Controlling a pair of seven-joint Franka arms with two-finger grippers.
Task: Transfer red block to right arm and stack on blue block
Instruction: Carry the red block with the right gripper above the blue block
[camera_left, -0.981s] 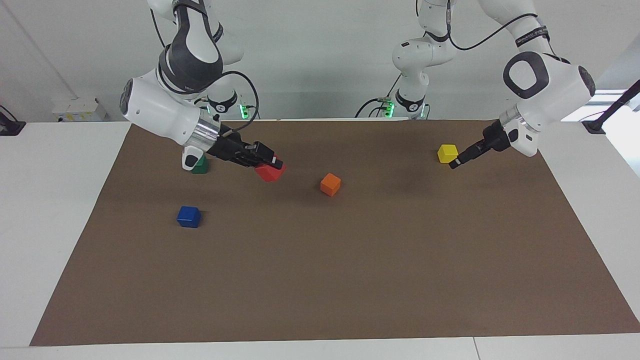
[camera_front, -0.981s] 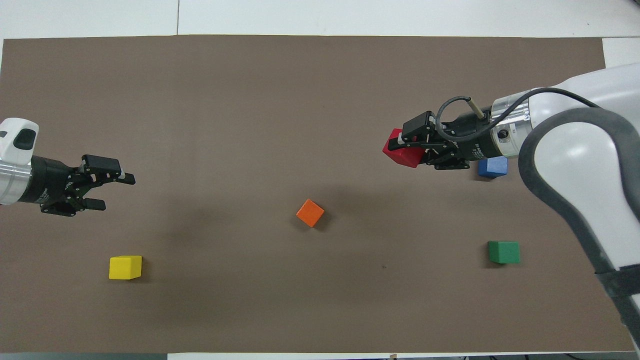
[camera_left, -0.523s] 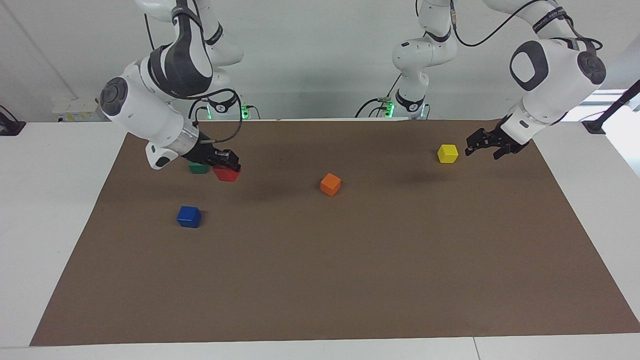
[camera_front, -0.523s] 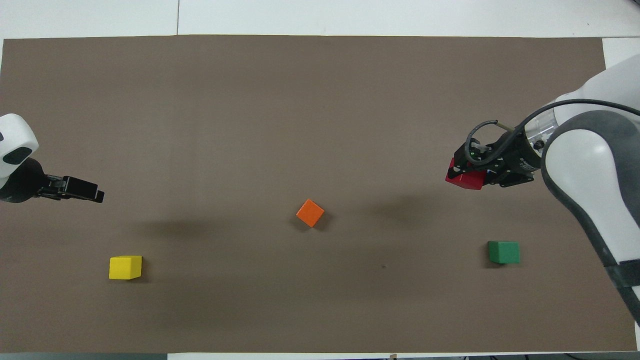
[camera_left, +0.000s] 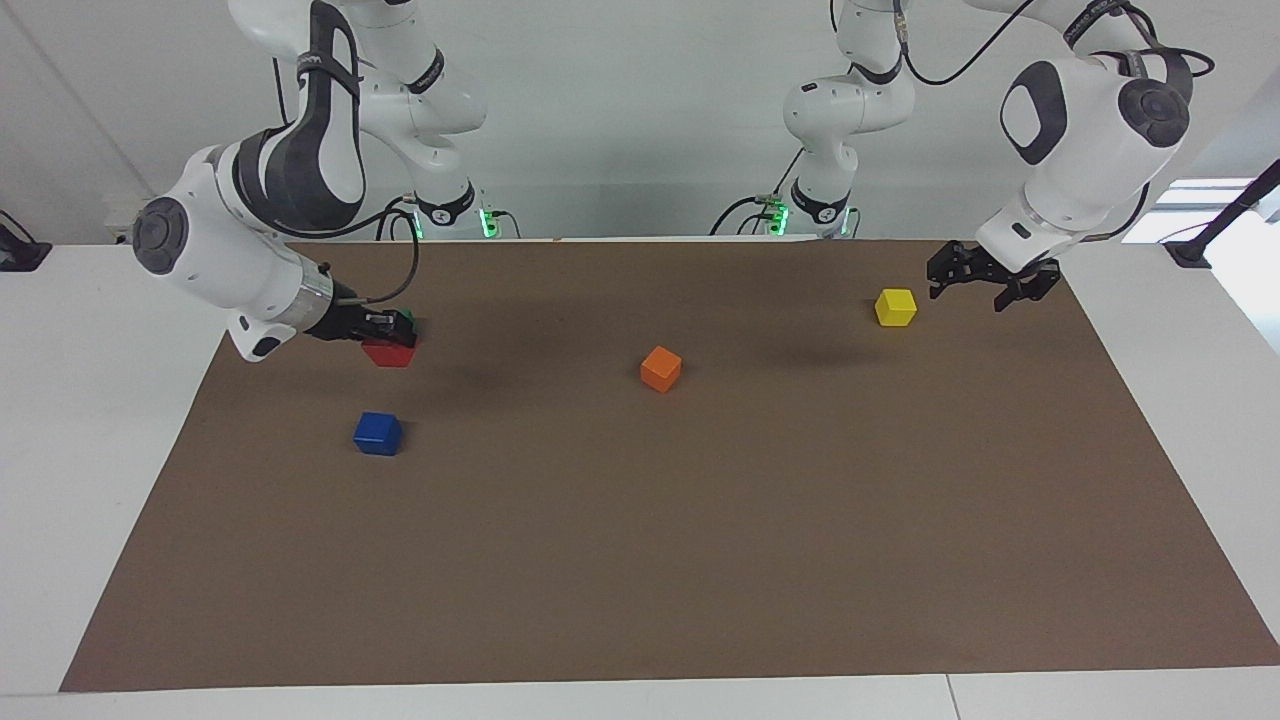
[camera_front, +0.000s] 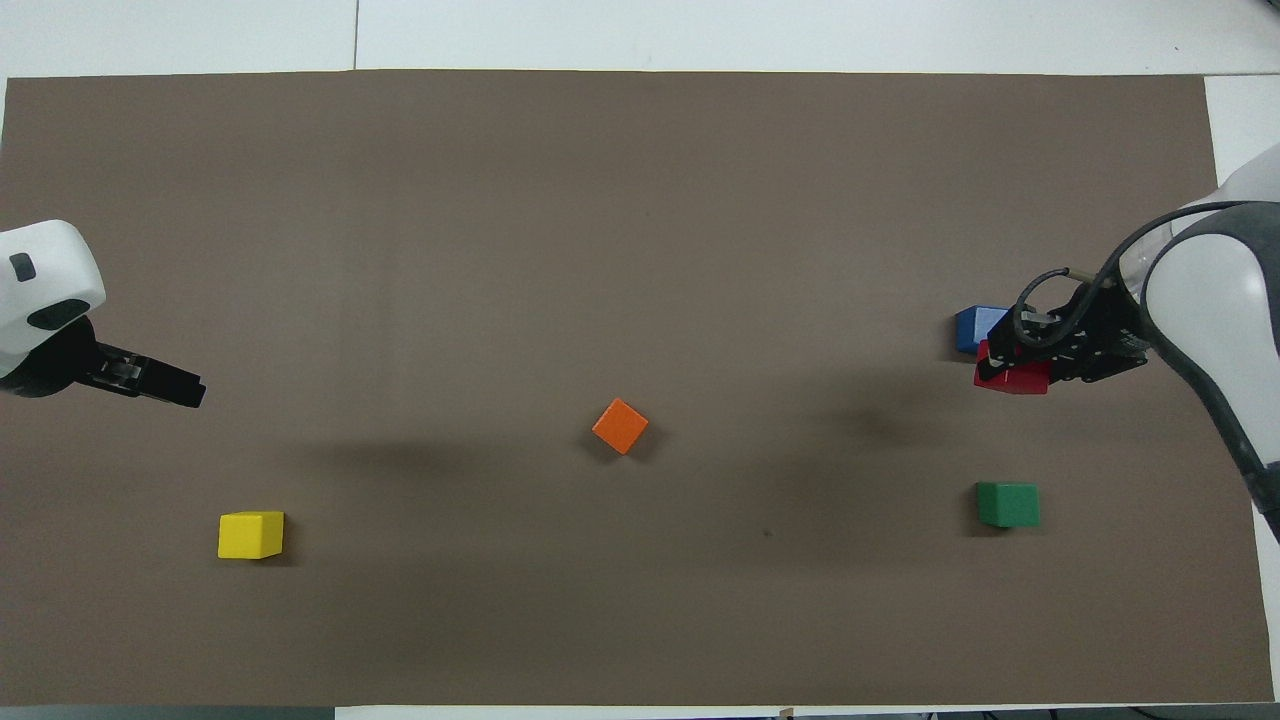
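The red block (camera_left: 388, 353) hangs in the air with my right gripper (camera_left: 396, 341) shut on it. In the overhead view the red block (camera_front: 1013, 377) overlaps one edge of the blue block (camera_front: 972, 328), and my right gripper (camera_front: 1006, 364) covers its top. The blue block (camera_left: 377, 433) rests on the brown mat toward the right arm's end, with nothing touching it. My left gripper (camera_left: 986, 283) hovers open and empty beside the yellow block (camera_left: 895, 306) at the left arm's end. From above, my left gripper (camera_front: 172, 385) shows edge-on.
An orange block (camera_left: 660, 368) lies mid-mat, also visible from above as the orange block (camera_front: 620, 426). The green block (camera_front: 1007, 503) sits nearer to the robots than the blue one, mostly hidden by the right gripper in the facing view. The yellow block (camera_front: 250, 534) sits at the left arm's end.
The right arm swung the red block from near mid-mat toward its own end, now over the blue block's edge. The left gripper pulled back and turned beside the yellow block.
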